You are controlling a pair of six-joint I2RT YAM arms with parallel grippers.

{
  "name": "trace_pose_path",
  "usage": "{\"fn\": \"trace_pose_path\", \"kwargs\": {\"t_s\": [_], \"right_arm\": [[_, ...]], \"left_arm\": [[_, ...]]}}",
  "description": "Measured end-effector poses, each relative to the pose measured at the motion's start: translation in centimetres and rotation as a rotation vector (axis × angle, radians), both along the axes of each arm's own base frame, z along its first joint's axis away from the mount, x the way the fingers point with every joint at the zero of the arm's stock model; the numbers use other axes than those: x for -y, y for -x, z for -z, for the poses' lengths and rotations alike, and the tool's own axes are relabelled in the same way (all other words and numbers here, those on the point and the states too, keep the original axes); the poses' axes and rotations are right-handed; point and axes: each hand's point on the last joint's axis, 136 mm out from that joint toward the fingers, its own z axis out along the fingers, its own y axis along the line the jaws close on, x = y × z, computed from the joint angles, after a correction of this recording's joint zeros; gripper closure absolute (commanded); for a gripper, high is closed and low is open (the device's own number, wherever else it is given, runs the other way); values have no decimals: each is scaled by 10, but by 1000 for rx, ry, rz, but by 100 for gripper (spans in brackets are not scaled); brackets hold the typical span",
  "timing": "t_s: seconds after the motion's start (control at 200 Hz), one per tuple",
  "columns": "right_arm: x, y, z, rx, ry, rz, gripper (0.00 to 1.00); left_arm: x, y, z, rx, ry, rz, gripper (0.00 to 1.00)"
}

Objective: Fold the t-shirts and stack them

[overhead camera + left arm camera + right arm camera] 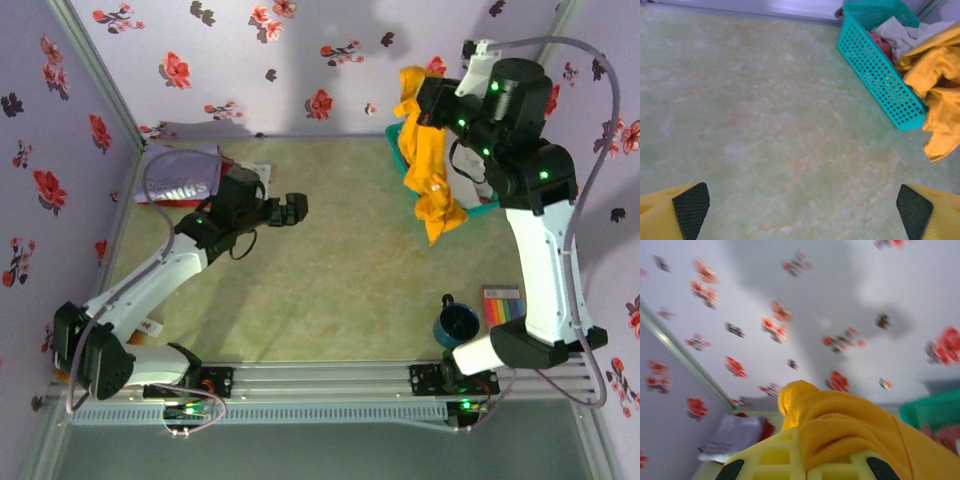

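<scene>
Early stage of folding and stacking the t-shirts. The right pincer (418, 98) is closed on a bunched edge of the orange-yellow shirt (432, 175) and holds it high above the teal basket (392, 140) at the far right of the worktop (330, 270). The cloth hangs crumpled, its lower end level with the basket's near wall. The left pincer (292, 208) stands wide and empty over the bare middle of the worktop, facing the basket. In the left wrist view a white shirt (897, 30) and a reddish shirt (880, 42) lie heaped in the basket. At the far left corner a lavender shirt (180, 180) lies flat over a red shirt (228, 160) (probably the start of the stack, though the folds cannot be checked).

Judged progress: two shirts at most are placed. The orange-yellow one is neither spread nor folded, and at least two more wait in the basket.
</scene>
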Motion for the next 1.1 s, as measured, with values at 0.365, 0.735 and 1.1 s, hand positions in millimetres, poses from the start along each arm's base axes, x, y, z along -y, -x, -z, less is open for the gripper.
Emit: {"fn": "trace_pose_path", "kwargs": {"t_s": [0.365,0.735,1.1], "right_arm": [[-72,55,-46,127,-71,-235,100],[-232,-31,264,-510,140,-316,88],[-313,-67,370,-726,194,-403,38]], "left_arm": [[-80,26,-10,13,11,-155,1],[-132,67,27,-127,-50,-263,1],[-134,104,72,-303,-60,-251,1]]}}
